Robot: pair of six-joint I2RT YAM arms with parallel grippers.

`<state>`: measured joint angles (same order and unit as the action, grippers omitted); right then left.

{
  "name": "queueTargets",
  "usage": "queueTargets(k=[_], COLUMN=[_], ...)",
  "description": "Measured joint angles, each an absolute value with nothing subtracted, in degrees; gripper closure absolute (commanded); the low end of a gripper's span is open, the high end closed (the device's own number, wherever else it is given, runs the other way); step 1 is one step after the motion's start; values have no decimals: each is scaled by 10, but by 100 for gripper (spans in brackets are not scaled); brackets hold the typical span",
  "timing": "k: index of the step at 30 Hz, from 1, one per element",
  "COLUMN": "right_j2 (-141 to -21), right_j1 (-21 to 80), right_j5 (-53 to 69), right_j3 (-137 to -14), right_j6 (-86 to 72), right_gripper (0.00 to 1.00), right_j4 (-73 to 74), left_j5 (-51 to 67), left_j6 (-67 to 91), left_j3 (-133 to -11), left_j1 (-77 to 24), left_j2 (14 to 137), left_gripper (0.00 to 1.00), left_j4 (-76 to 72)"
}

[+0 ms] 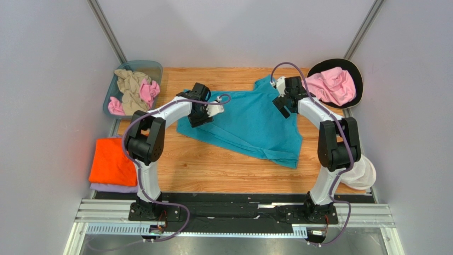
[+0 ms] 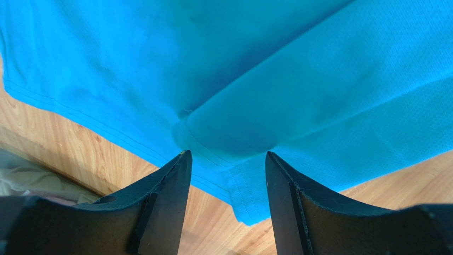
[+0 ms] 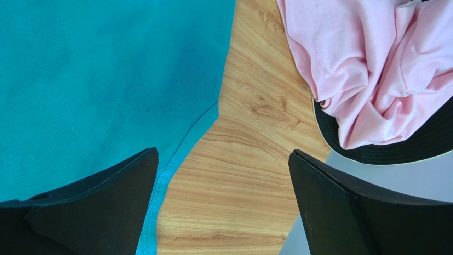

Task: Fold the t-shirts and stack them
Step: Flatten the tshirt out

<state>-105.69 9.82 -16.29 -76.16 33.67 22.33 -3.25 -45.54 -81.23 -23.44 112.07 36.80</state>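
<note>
A teal t-shirt [image 1: 250,122] lies spread on the wooden table [image 1: 212,170], partly folded. My left gripper [image 1: 198,112] is open over the shirt's left edge; in the left wrist view its fingers straddle a folded corner of the teal t-shirt [image 2: 239,175] without closing on it. My right gripper [image 1: 283,102] is open and empty at the shirt's upper right edge; the right wrist view shows the teal hem [image 3: 181,154] by its left finger and bare wood between the fingers. A folded orange shirt [image 1: 109,161] lies on a folded lavender shirt [image 1: 114,187] at the left.
A teal bin [image 1: 133,87] at the back left holds crumpled beige and pink shirts. A black round basket [image 1: 357,74] at the back right holds a pink shirt [image 1: 332,86], which also shows in the right wrist view [image 3: 372,69]. A white cloth [image 1: 364,172] lies at the table's right edge.
</note>
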Motion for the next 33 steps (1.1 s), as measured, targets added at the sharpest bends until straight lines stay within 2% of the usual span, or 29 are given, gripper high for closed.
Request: queueTargets(k=[14, 17, 19, 23, 25, 33], right_j2=[-1057, -1057, -1057, -1057, -1057, -1057], right_j1=[98, 98, 98, 98, 98, 98], right_j5=[-154, -153, -153, -153, -153, -153], right_j3=[-758, -757, -757, -747, -740, -731], right_j6=[332, 332, 332, 332, 332, 332], right_gripper=[1, 1, 1, 1, 2, 2], right_j4=[225, 225, 225, 224, 225, 224], left_j5=[-32, -32, -32, -30, -30, -31], left_j6=[-464, -465, -465, -465, -464, -460], left_j3=[-838, -838, -838, -838, -838, -838], left_j1=[-234, -234, -234, -234, -234, -234], left_j2=[1155, 1156, 1158, 1163, 1164, 1163], left_gripper=[48, 59, 72, 86, 100, 100], left_j4=[384, 384, 385, 387, 389, 390])
